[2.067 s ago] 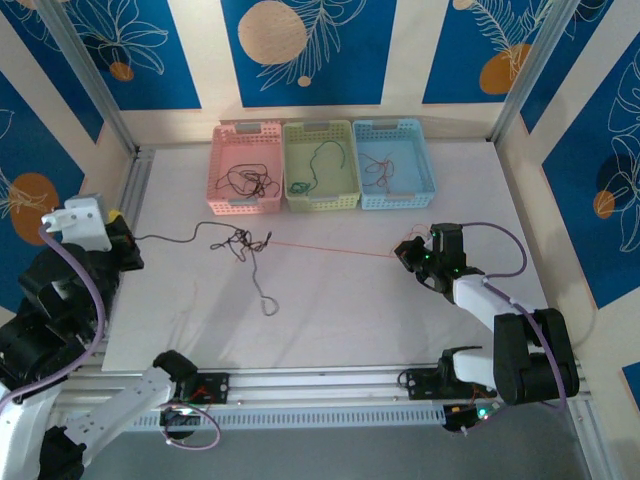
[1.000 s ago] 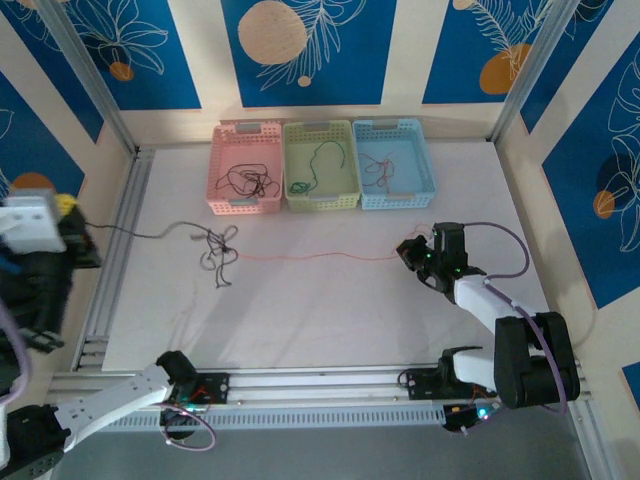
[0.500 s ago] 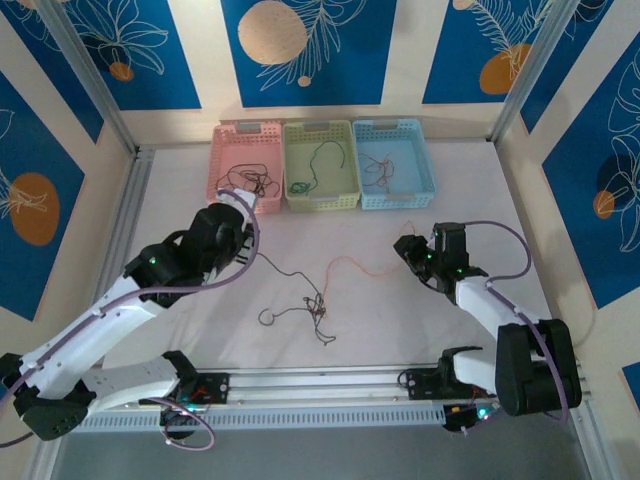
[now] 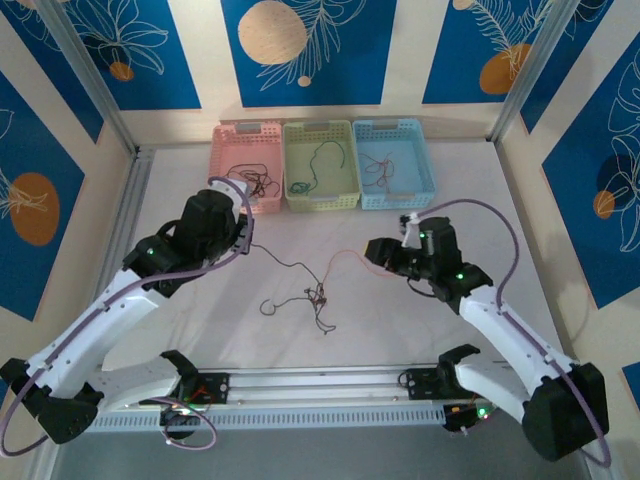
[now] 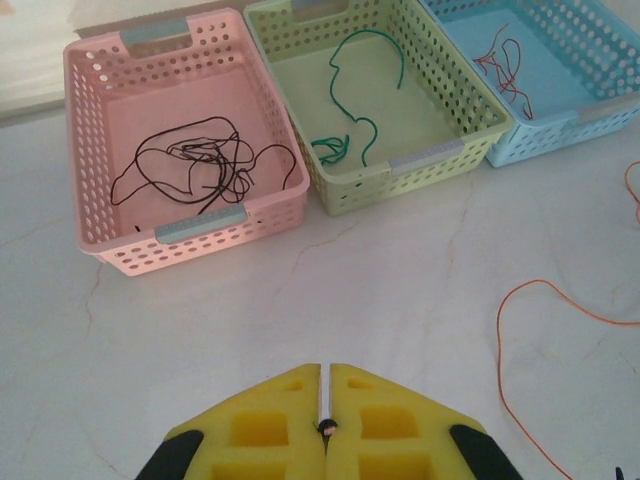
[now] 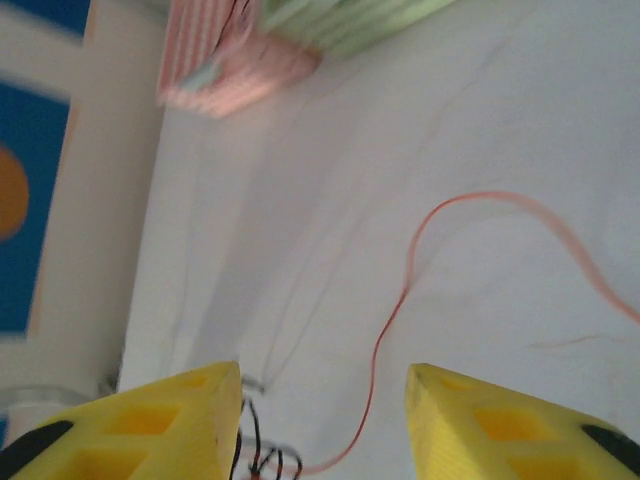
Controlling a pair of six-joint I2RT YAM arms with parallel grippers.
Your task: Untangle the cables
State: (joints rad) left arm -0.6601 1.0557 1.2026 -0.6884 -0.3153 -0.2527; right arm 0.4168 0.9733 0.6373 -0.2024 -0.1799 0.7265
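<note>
You're in a robotics lab test cell, not a home or a shop. The left arm (image 4: 95, 325) and right arm (image 4: 505, 330) are bolted to slotted aluminium rails (image 4: 320, 385) at the near edge of a plain white bench (image 4: 380, 330). Aluminium frame posts (image 4: 90, 85) fence the cell, with printed blue leaf-pattern backdrop panels (image 4: 300, 50) behind. A pink basket (image 4: 246, 128), a green basket (image 4: 320, 126) and a blue basket (image 4: 388, 125) stand in a row, holding thin cables (image 5: 200, 160) sorted by colour.

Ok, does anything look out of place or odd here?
Only the tangle itself: black and red-orange wires knotted on the table, a black strand running to the shut left claw. The three baskets sit straight; nothing spilled.
</note>
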